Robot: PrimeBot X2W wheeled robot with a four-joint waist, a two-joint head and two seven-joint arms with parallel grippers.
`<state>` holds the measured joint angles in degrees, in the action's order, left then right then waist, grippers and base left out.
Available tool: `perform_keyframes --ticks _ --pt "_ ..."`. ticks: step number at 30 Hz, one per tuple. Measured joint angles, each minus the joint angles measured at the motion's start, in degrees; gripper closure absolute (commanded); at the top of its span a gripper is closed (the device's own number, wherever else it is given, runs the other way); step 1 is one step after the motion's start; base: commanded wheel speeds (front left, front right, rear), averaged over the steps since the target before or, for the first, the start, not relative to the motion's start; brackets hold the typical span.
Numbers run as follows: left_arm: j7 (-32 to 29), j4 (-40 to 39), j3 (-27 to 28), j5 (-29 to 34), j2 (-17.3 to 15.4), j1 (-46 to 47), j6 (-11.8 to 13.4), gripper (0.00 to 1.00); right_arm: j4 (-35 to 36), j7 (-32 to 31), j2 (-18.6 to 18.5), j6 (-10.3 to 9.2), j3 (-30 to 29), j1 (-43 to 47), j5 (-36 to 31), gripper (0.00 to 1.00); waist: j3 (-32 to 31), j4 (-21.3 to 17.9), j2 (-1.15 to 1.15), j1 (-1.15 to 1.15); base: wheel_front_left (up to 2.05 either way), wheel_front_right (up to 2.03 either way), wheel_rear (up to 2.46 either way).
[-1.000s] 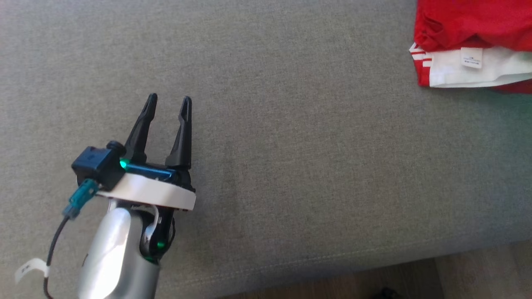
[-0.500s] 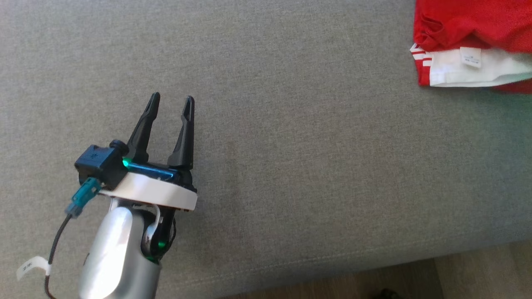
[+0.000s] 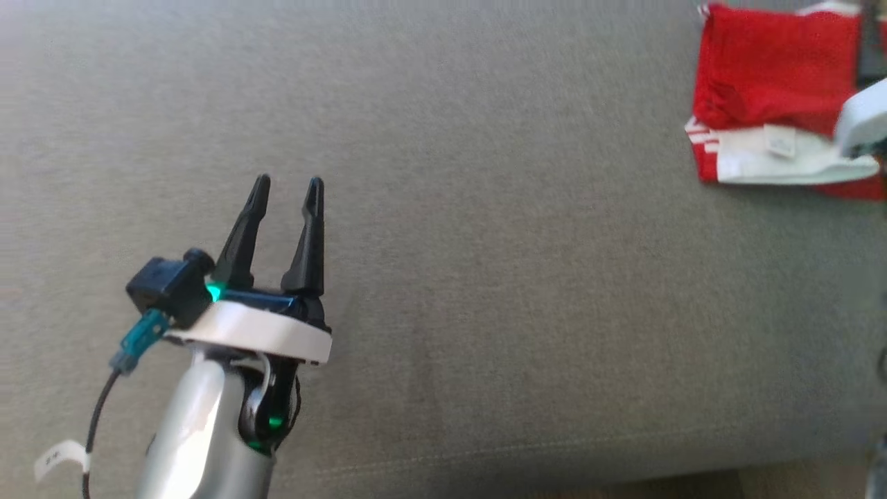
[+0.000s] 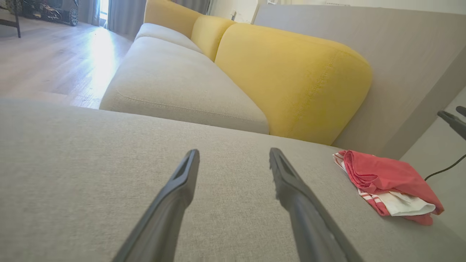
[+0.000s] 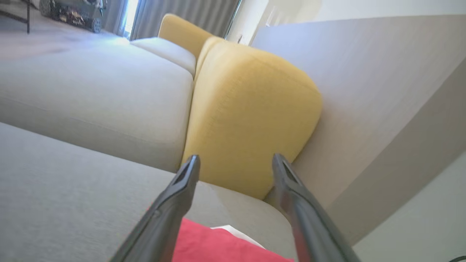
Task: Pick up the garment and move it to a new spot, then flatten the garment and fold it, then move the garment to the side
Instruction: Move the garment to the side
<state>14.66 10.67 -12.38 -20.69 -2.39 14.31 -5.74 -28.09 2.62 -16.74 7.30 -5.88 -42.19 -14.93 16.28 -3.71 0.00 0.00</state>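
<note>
Garment (image 3: 762, 90) is seen folded at two o'clock on the sofa seat (image 3: 485, 277). Right gripper (image 5: 236, 157) is held spread, empty, just above it; left gripper (image 3: 288, 181), at eight o'clock, is likewise spread. Moving aside is judged done; a snag-free withdrawal is called for.

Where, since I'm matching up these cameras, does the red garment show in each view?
Head view: the red garment lies at the upper right, on the grey seat.
Left wrist view: lower right, below the right end of the yellow cushion.
Right wrist view: at the bottom edge, low between the fingers of the right gripper.
Shared landmark: the grey seat under it in all three views; the yellow cushion in both wrist views.
</note>
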Motion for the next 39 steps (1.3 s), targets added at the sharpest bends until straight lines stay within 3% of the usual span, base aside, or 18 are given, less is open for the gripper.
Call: perform_keyframes --ticks 14,19,24,29,39 --pt "0.03 -4.23 1.91 -1.67 -0.03 -6.06 2.98 0.0 11.71 7.22 10.44 -0.01 3.54 17.8 9.76 0.0 -8.09 6.34 0.0 0.0 0.0 0.0 0.0" --pt "0.03 -5.31 2.13 -2.1 -0.04 -7.62 4.11 0.0 12.77 9.6 12.72 -0.01 2.02 24.79 8.27 0.0 -8.69 7.01 0.0 0.0 0.0 0.0 0.0" --pt "0.03 -4.71 2.29 -2.68 -0.05 -8.78 5.42 0.0 13.03 11.11 13.59 -0.01 0.58 29.59 8.26 0.0 -8.86 6.84 0.0 0.0 0.0 0.0 0.0" --pt "0.03 -4.58 2.32 -2.55 -0.05 -9.4 5.38 0.0 14.54 11.6 13.96 -0.01 0.68 31.32 13.29 0.0 -8.16 6.26 0.0 0.0 0.0 0.0 0.0" --pt "0.03 -6.37 3.82 -1.49 -0.05 -9.4 5.63 0.0 16.58 11.76 14.0 -0.01 1.52 32.86 12.92 0.0 -8.21 6.01 0.0 0.0 0.0 0.0 0.0"
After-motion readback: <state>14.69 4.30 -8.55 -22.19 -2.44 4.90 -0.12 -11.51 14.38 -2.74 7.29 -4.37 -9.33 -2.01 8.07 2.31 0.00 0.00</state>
